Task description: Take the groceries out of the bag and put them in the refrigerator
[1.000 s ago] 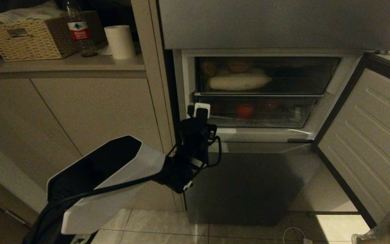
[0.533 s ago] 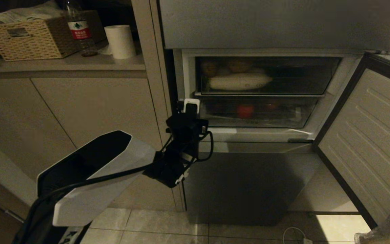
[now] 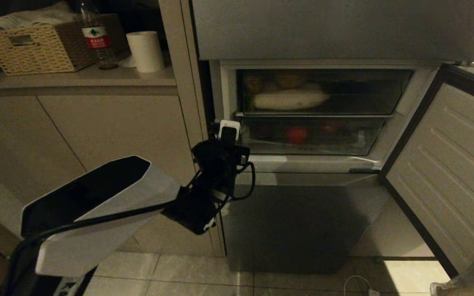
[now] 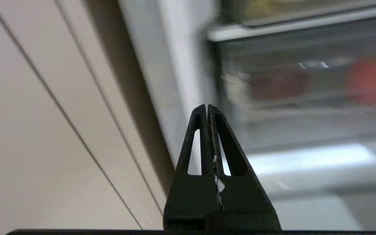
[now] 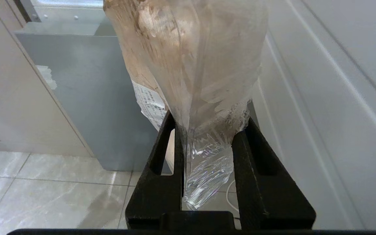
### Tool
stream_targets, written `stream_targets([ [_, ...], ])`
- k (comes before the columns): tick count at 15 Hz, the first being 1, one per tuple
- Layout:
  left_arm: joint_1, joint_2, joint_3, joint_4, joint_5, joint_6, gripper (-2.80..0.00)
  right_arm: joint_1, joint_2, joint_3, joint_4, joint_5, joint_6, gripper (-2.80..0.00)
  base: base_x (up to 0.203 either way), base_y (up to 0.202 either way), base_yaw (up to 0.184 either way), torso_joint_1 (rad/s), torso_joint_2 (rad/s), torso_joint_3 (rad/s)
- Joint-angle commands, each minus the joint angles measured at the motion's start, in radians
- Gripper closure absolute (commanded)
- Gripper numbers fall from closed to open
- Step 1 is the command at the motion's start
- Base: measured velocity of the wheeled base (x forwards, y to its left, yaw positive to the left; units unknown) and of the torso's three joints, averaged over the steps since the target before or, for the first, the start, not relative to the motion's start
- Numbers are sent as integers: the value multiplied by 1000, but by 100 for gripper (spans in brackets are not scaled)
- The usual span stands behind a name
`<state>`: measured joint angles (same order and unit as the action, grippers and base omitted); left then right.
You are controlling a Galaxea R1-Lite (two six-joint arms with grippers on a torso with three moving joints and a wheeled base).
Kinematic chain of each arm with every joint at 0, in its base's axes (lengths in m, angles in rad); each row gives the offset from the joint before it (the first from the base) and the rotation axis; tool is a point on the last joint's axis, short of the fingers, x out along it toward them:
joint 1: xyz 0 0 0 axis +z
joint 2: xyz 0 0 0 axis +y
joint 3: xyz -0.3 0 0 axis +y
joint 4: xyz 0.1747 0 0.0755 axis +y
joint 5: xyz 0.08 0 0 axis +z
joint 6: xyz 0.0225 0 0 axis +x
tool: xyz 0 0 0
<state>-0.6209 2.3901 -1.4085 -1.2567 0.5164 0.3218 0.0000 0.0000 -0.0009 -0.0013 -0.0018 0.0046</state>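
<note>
The left gripper [image 3: 228, 132] has slid left and up a little, and now sits at the left edge of the open refrigerator [image 3: 315, 119], its fingers [image 4: 206, 137] pressed together with nothing between them. Beside it stand beige cupboard doors [image 3: 97, 144], with a woven basket [image 3: 31, 47], a water bottle [image 3: 96, 35] and a paper roll [image 3: 145, 50] on the counter above. Only the right wrist view shows the right gripper [image 5: 207, 130] pinching a clear plastic pack of pale beige lumps [image 5: 188, 55] (the head view just catches it at the bottom right corner), low down near the open door [image 3: 447, 172].

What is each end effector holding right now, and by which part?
Right end effector grips a clear-wrapped grocery pack by its gathered plastic end. Left end effector is shut, empty.
</note>
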Motion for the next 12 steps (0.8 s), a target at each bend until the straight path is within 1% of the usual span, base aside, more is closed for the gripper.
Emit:
stream_targets([
  [1, 11, -54, 84, -19, 12, -49, 0, 0, 2, -1, 0, 0, 0, 0, 0, 0, 0, 0, 0, 0],
  [2, 9, -57, 109, -21, 18, -60, 0, 0, 0, -1, 0, 0, 0, 0, 0, 0, 0, 0, 0, 0],
  [4, -47, -54, 140, -28, 70, -73, 0, 0, 0, 0, 0, 0, 0, 0, 0, 0, 0, 0, 0, 0],
  [6, -59, -26, 138, -23, 82, -123, 0, 0, 0, -1, 0, 0, 0, 0, 0, 0, 0, 0, 0, 0],
  [7, -69, -32, 161, -22, 96, -138, 0, 0, 1, 1, 0, 0, 0, 0, 0, 0, 0, 0, 0, 0],
  [8, -73, -31, 146, -7, 115, -139, 0, 0, 0, 1, 0, 0, 0, 0, 0, 0, 0, 0, 0, 0],
  [9, -86, -24, 109, 37, 154, -138, 0, 0, 0, -1, 0, 0, 0, 0, 0, 0, 0, 0, 0, 0],
  [10, -115, -21, 92, 78, 217, -135, 0, 0, 0, 0, 0, 0, 0, 0, 0, 0, 0, 0, 0, 0],
  [12, -122, -3, 51, 92, 302, -121, 0, 0, 0, -1, 0, 0, 0, 0, 0, 0, 0, 0, 0, 0],
])
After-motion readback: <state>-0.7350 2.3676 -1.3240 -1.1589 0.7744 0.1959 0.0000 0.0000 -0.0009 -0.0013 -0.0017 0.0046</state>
